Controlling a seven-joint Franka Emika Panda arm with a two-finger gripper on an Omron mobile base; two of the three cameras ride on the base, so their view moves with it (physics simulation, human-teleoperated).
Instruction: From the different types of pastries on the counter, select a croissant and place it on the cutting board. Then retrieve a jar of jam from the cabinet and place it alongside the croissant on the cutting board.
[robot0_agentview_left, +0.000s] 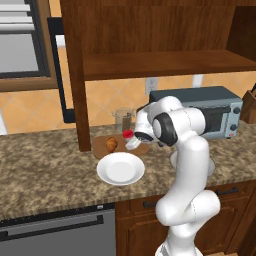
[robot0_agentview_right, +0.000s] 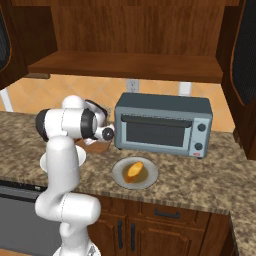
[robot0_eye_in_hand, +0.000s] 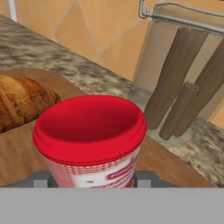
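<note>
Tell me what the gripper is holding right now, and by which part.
The gripper holds the jar of jam by its lower body, below the red lid, over the cutting board.

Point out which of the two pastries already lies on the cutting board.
The croissant, dark orange-brown, lies on the cutting board beside the jar of jam. The yellower pastry sits apart on a grey plate before the toaster oven.

The cutting board (robot0_agentview_left: 100, 145) lies on the counter (robot0_agentview_left: 40, 165), with the croissant (robot0_agentview_left: 111, 144) on it. Just right of the croissant is the jar of jam (robot0_agentview_left: 130, 139); the plate (robot0_agentview_left: 120, 168) lies in front of the board, the glass container (robot0_agentview_left: 123, 120) behind it.
</note>
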